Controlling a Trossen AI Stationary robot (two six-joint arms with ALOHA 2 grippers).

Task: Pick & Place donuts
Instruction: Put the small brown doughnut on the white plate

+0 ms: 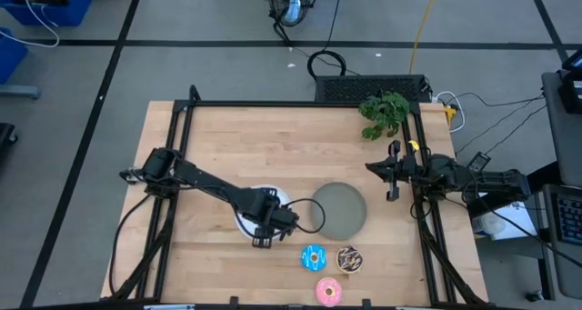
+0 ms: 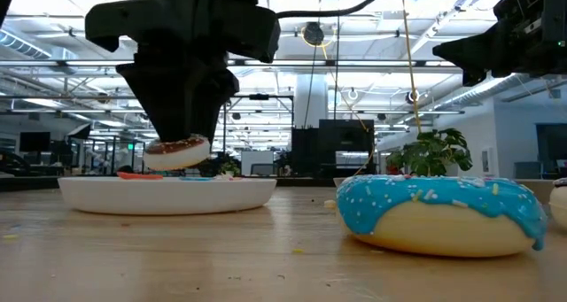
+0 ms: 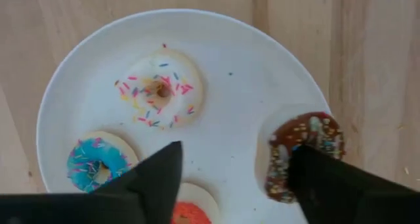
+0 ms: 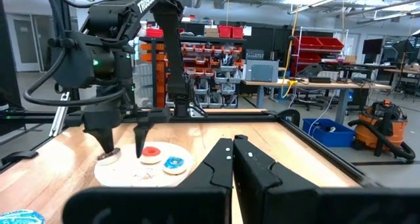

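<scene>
My left gripper (image 1: 273,223) (image 3: 233,152) is open and points down over the near right part of the white plate (image 1: 245,221) (image 3: 230,66). The tiny brown donut (image 3: 303,152) (image 2: 177,151) sits at one fingertip, over the plate's rim. Lying flat on the plate are the whitish-pink (image 3: 159,96), blue (image 3: 97,163) and red (image 3: 191,211) tiny donuts. The larger blue-iced (image 1: 314,257) (image 2: 443,213), chocolate sprinkled (image 1: 349,259) and pink-iced (image 1: 328,292) donuts lie on the table near its near edge. My right gripper (image 1: 386,171) (image 4: 233,148) waits shut at the table's right side. My left gripper comes from above, pointing down. The brown donut's edge (image 3: 289,155) lies against the inner side of one finger (image 3: 328,178); the other finger (image 3: 157,171) stands well away from it. In the low view the donut shows tilted, slightly above the plate's rim (image 2: 168,185).
A round grey plate (image 1: 341,210) lies just right of the white plate. A green plant (image 1: 384,113) stands at the far right corner. A black frame (image 1: 273,104) runs around the tabletop. Bare wood shows across the far half of the table.
</scene>
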